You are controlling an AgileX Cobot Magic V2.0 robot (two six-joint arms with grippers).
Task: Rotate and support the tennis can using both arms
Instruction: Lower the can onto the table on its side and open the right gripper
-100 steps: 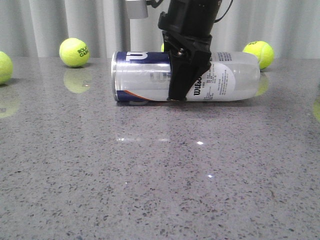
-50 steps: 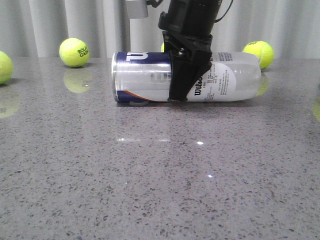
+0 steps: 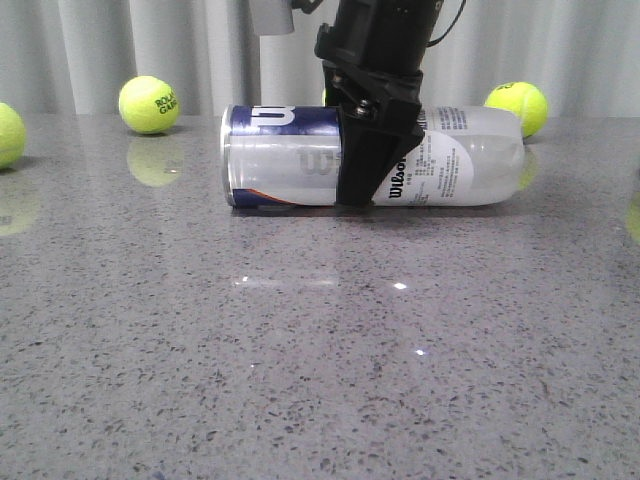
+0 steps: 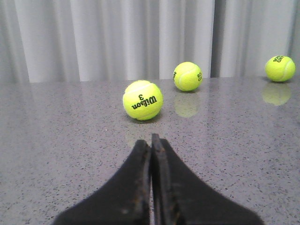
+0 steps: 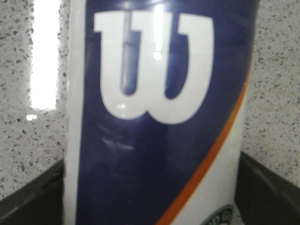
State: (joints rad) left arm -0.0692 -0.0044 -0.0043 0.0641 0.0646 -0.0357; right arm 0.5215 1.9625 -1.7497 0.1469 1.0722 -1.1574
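The tennis can (image 3: pixel 290 155) lies on its side at the far middle of the grey table (image 3: pixel 300 360), silver rim to the left. My right gripper (image 3: pixel 362 185) comes down from above and is open around the can's middle, one black finger across its near side. In the right wrist view the navy label with the white W and orange stripe (image 5: pixel 159 117) fills the frame between my fingers (image 5: pixel 33 197). My left gripper (image 4: pixel 151 140) is shut and empty, low over the table, and does not show in the front view.
Tennis balls lie along the back: one at the left (image 3: pixel 149 104), one at the left edge (image 3: pixel 5 133), one behind the can's right end (image 3: pixel 518 108). Three balls lie ahead of the left gripper, the nearest (image 4: pixel 143 100) close by. Grey curtains hang behind.
The can still rests on the table at about the same place. The right gripper has opened wider.
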